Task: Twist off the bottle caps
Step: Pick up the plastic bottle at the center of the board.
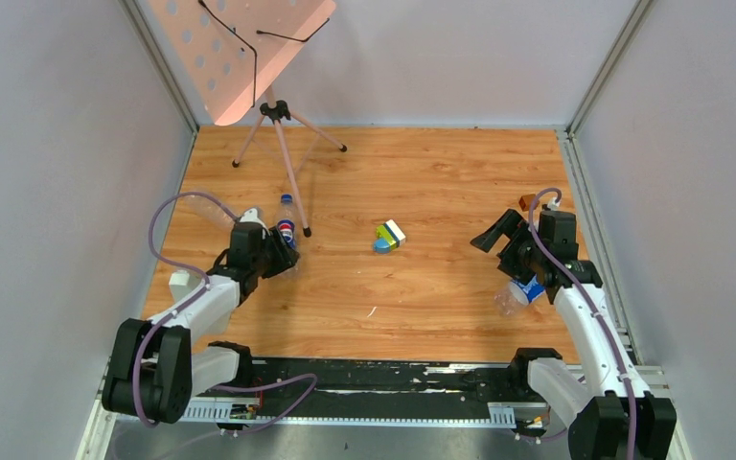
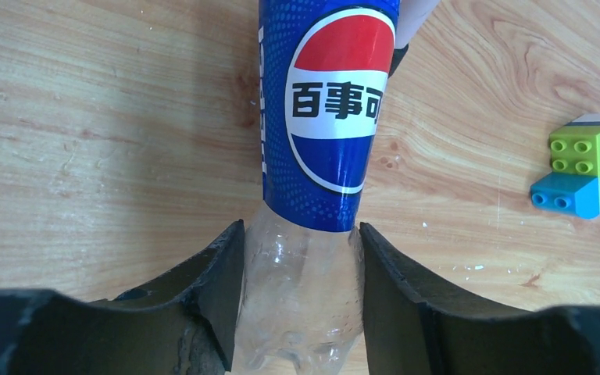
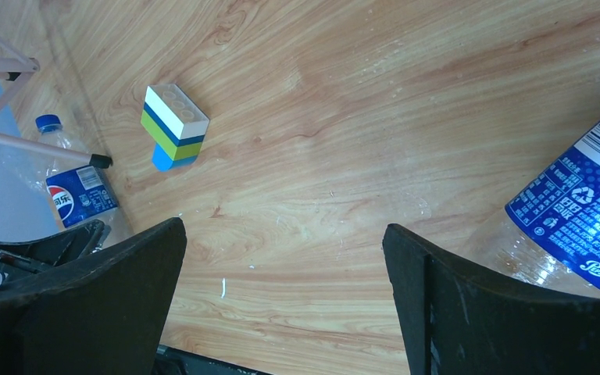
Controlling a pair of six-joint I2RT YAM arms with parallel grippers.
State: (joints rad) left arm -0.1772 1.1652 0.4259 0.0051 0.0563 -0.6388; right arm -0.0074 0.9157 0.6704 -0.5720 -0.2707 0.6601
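Left wrist | left tool [image 2: 301,234] clamps crinkly clear bottle [image 2: 324,117] base | right tool [image 3: 285,230] wide open, empty

A: What is pictured, and where?
B: A blue-labelled bottle [image 1: 287,230], blue cap [image 1: 286,198] screwed on, left of centre. A second bottle [image 1: 522,292], clear and crinkly, lower right; its neck hidden.

blocks [image 1: 389,236] between left bottle [image 1: 287,228], right bottle [image 1: 521,293]

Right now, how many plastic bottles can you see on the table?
2. The left bottle has its clear end gripped by the left gripper; the right bottle lies by the right arm. Others may hide behind the arms.
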